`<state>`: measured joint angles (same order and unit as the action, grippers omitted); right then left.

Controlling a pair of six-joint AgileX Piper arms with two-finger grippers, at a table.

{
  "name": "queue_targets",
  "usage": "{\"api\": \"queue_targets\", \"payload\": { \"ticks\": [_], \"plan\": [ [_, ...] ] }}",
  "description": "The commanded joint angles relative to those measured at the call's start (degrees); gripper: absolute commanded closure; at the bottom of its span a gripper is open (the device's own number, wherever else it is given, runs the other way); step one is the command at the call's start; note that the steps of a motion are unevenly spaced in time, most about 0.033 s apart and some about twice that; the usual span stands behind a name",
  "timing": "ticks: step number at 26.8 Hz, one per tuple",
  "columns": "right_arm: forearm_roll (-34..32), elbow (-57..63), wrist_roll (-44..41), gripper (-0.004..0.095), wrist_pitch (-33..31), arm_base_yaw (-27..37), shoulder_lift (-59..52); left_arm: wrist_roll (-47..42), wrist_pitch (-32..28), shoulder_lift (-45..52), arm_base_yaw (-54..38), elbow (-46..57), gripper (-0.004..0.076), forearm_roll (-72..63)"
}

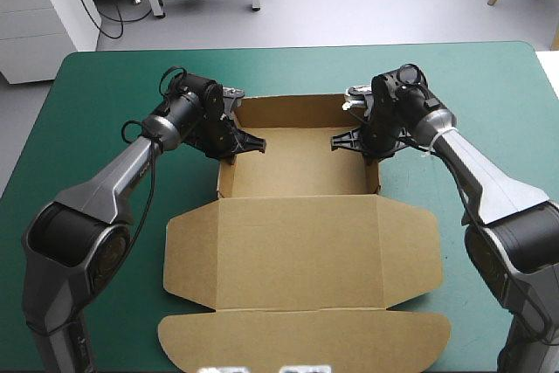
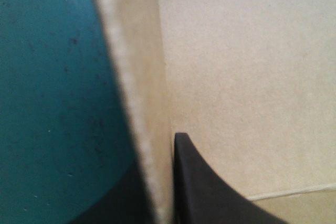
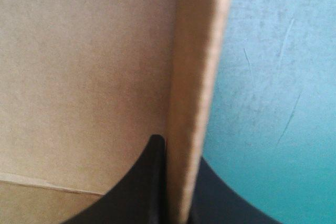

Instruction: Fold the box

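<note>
So the left hand (image 1: 238, 141) is clamped on the left wall (image 1: 224, 179) of the brown box (image 1: 297, 172), which sits toward the far edge of the bench (image 1: 105, 85). It's an empty open tray, lid (image 1: 297, 251) flat toward the near edge. The right hand (image 1: 354, 139) pinches the right wall (image 1: 376, 172) the same way, so both look equally close.

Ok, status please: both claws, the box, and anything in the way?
Both shut: left claw on left wall, right claw on right wall. The box stands as open tray, lid flat. Nothing seen in the way.
</note>
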<state>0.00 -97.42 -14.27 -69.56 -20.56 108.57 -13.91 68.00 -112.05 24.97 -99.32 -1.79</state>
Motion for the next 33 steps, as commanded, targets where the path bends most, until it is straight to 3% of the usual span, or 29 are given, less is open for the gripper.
{"api": "queue_targets", "payload": {
  "ticks": [1, 6, 8, 12, 15, 18, 20, 22, 33],
  "plan": [
    [1.3, -1.7, 1.67, 0.0908, 5.58, 0.21, -2.84, -0.21, -0.94, 2.3, 1.03, -1.81, 0.0734, -2.18],
    [-1.09, -1.61, 3.2, 0.0902, 4.59, 0.29, -1.29, -0.68, -1.58, 0.98, 1.03, -1.83, 0.0733, -2.88],
    [-0.66, -1.61, 4.48, 0.082, 4.11, 0.41, -0.65, -0.68, -1.58, 0.86, 1.03, -1.83, 0.0722, -2.88],
    [1.34, -1.61, 5.24, 0.0525, 3.98, 0.41, -0.42, -0.68, -1.58, 0.86, 1.03, -1.83, 0.0615, -2.47],
    [3.25, -1.61, 6.87, 0.023, 3.27, 0.51, -0.42, -0.68, -1.58, 0.86, 1.03, -1.83, 0.0445, -2.02],
    [3.53, -1.61, 6.62, 0.0055, 2.73, 0.82, -0.42, 0.29, -1.15, 0.71, 1.03, -1.83, 0.0259, -0.45],
    [3.42, -1.61, 6.62, 0.0033, 2.72, 1.08, -0.42, 0.17, -0.08, 0.45, 1.03, -2.08, 0.0171, 1.22],
    [3.42, -1.61, 6.06, 0.0034, 2.85, 1.31, -0.42, 0.17, 1.19, 0.22, 1.03, -2.67, 0.0136, 2.37],
    [3.44, -10.26, 5.3, 0.0034, 0.57, 1.31, -0.98, 0.03, 6.2, 0.18, 1.03, -17.31, 0.014, 9.01]
  ]
}}
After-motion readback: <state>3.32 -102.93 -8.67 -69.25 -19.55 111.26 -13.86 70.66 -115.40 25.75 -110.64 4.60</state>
